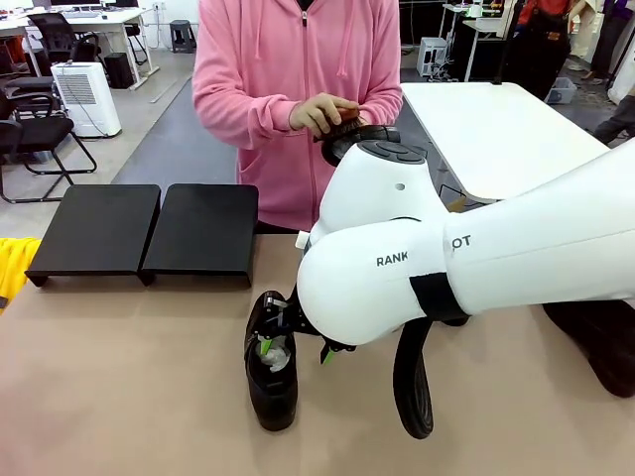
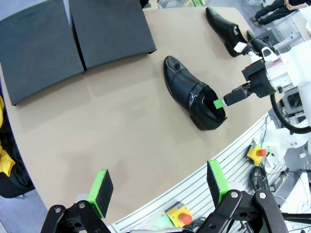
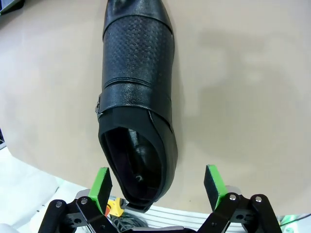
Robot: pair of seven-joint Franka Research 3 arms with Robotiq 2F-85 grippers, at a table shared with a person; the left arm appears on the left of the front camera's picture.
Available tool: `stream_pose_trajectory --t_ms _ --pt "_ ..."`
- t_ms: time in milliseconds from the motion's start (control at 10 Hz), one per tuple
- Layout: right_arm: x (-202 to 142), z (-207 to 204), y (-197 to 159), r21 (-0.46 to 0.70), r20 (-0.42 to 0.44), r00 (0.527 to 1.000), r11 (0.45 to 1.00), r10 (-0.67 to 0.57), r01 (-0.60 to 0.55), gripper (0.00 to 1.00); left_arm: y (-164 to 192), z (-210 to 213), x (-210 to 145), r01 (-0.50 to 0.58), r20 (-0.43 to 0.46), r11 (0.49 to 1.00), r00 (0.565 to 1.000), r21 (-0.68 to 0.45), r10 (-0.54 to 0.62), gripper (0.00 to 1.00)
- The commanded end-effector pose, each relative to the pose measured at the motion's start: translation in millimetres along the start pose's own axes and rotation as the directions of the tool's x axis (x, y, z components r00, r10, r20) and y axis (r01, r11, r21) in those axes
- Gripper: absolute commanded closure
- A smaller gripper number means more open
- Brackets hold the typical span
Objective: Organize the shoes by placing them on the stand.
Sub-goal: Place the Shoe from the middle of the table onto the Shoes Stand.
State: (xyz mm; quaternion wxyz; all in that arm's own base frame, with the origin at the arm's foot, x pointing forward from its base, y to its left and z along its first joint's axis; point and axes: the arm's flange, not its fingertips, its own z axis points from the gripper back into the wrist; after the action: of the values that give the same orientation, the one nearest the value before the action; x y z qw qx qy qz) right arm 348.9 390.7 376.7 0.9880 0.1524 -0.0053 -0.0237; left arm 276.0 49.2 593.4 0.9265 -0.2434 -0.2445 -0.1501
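The right tool (image 3: 158, 187) hangs over the heel end of a black dress shoe (image 3: 138, 92) with its green pads (image 3: 102, 187) spread wide. One pad sits just beside the heel and the other stands apart from it, so nothing is clamped. The shoe lies flat on the tan table (image 2: 121, 126), sole down (its opening faces up), with the toe pointing toward the stand (image 1: 149, 228). It lies near the stand's two black panels at the far left of the table but apart from them. A second shoe (image 2: 223, 24) lies on the table farther to the right, well apart from the first. The left tool (image 2: 159, 187) hovers above the table's near edge, its pads apart and gripping nothing.
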Motion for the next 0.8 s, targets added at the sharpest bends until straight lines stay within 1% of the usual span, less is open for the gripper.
stream_pose_trajectory --t_ms 0,100,200,300,400,500,600,700 --pt "2 1 4 -0.003 0.026 1.0 1.0 -0.005 0.005 0.0 0 1 0 0.015 0.004 1.0 1.0 -0.015 -0.015 0.0" --pt "2 1 4 -0.003 0.026 1.0 1.0 -0.005 0.005 0.0 0 1 0 0.015 0.004 1.0 1.0 -0.015 -0.015 0.0" --pt "0 0 0 0.0 0.0 1.0 1.0 0.0 0.0 0.0 0 1 0 0.015 0.004 1.0 1.0 -0.015 -0.015 0.0" --pt "-23 22 -13 -0.013 0.031 0.999 1.0 -0.01 0.01 0.0 0 0 0 0.0 0.0 1.0 1.0 0.0 0.0 0.0" --pt "-36 41 -29 -0.022 0.017 1.0 0.999 -0.022 0.023 0.0 -16 -14 -5 0.073 -0.06 0.995 0.996 0.07 -0.069 0.0" --pt "-51 64 -50 -0.03 0.041 0.998 0.998 -0.054 0.055 0.0 -34 -32 -14 0.059 -0.12 0.991 0.992 0.117 -0.045 0.0" --pt "-61 81 -70 -0.039 0.063 0.995 0.996 -0.08 0.083 0.0 -50 -47 -24 -0.011 -0.167 0.985 0.985 0.17 0.04 0.0" --pt "-68 97 -92 -0.031 0.09 0.988 0.991 -0.124 0.127 0.0 -62 -65 -30 -0.077 -0.25 0.973 0.959 0.218 0.132 0.0"
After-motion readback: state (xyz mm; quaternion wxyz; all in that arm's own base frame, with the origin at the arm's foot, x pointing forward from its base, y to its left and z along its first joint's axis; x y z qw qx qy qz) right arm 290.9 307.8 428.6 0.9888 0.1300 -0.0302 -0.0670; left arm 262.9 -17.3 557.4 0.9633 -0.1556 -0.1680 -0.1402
